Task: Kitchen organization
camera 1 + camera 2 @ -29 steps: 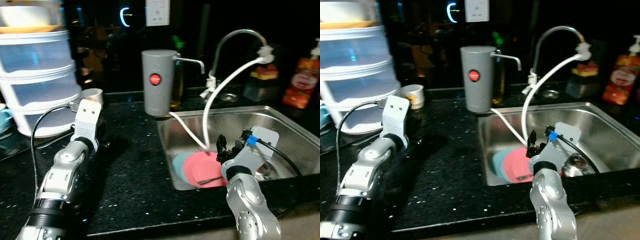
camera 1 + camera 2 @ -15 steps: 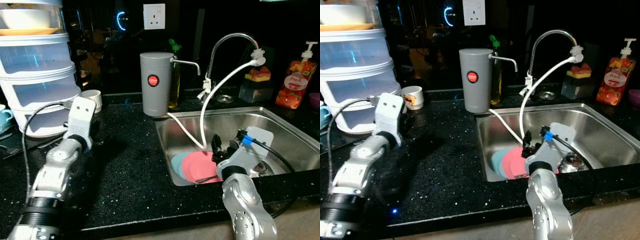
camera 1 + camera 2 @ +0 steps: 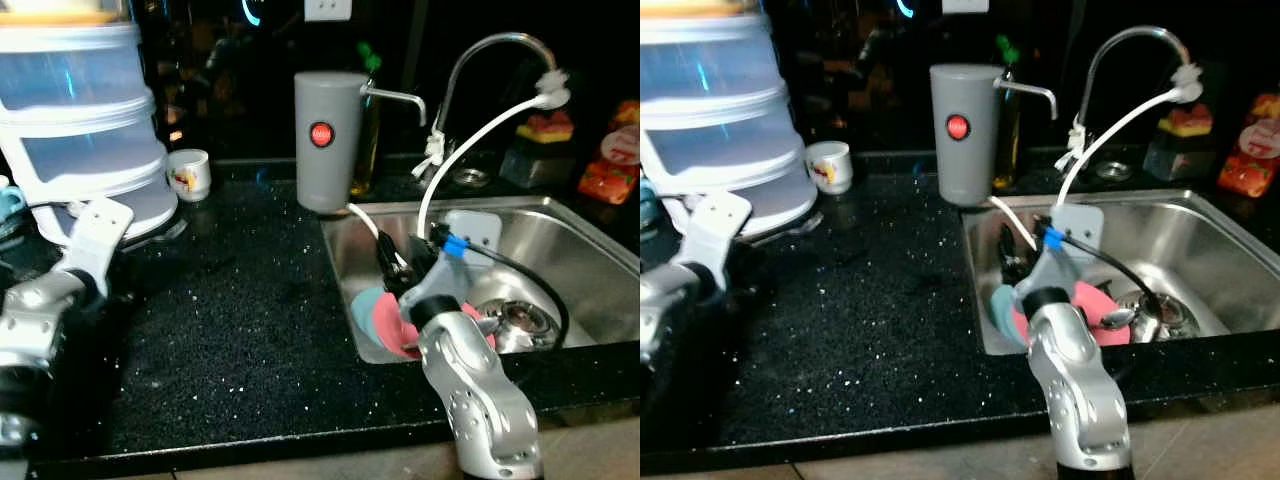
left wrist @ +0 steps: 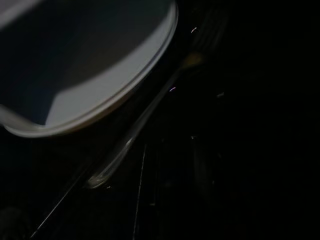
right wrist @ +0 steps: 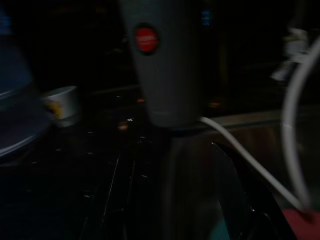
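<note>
The right gripper [image 3: 392, 262] was raised over the left end of the steel sink [image 3: 560, 225]. Its black fingers [image 3: 386, 256] appeared slightly parted, with nothing seen between them, though blur left this uncertain. Directly below the fingers lay a pink plate [image 3: 1095, 305] overlapping a teal plate [image 3: 366, 305] on the sink floor. A spoon [image 3: 1118, 318] rested on the pink plate, on the side away from the fingers. A white hose [image 3: 470, 150] ran from the faucet [image 3: 490, 50] down into the basin just beside the fingers. Ahead of the fingertips, the grey dispenser with a red button [image 5: 162, 60] stood on the black counter [image 3: 240, 330], and a small white cup [image 5: 62, 105] stood farther off.

The left gripper [image 3: 100, 225] was moving low over the counter beside the stacked translucent containers [image 3: 85, 120]. Its finger state could not be determined. In the dark left wrist view, a fork [image 4: 150, 107] lay on the counter ahead of it, alongside the container's base rim [image 4: 100, 100].
</note>
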You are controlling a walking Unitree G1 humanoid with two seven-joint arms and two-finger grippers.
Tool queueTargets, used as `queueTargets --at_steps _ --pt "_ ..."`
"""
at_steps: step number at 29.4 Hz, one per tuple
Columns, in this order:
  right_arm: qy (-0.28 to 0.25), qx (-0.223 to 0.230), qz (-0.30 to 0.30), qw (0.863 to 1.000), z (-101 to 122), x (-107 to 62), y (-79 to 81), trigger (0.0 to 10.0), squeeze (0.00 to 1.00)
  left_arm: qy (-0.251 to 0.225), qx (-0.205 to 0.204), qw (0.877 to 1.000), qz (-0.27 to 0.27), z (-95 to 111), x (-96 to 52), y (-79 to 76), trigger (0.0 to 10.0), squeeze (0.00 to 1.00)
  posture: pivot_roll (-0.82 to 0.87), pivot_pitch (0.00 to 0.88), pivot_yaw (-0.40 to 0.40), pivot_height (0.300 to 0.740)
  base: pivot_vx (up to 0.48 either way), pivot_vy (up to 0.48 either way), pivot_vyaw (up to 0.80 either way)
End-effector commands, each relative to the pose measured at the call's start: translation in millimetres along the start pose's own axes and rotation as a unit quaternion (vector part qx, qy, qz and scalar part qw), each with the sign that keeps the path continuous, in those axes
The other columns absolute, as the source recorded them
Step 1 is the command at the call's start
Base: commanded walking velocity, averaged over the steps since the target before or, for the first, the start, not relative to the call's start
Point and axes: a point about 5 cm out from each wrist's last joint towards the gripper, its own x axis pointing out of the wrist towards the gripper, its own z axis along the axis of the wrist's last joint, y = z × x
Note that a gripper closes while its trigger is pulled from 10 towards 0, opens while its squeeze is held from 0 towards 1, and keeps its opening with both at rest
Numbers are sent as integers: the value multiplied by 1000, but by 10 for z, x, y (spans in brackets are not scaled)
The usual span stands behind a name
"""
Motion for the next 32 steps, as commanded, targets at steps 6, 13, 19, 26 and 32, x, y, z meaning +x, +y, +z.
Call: queueTargets --at_steps 6,13,19,26,32 --pt "-19 1 42 999 203 56 131 10000 0 18 -26 999 9 14 2 296 10000 0 4 206 -74 740 0 0 0" --pt "-40 1 56 998 370 63 201 10000 0 11 -36 999 5 143 -5 428 10000 0 -13 217 -73 740 0 0 0" --pt "-43 -2 42 998 404 8 139 10000 0 -33 -116 992 46 375 -127 738 10000 0 -28 209 -61 740 0 0 0" --pt "-41 -6 29 999 421 -29 86 10000 0 -54 -167 980 93 377 -252 949 10000 0 -38 207 -58 740 0 0 0" --pt "-36 -7 26 999 416 -43 66 10000 0 -6 -211 969 130 134 -269 965 10000 0 -38 223 -66 740 0 0 0"
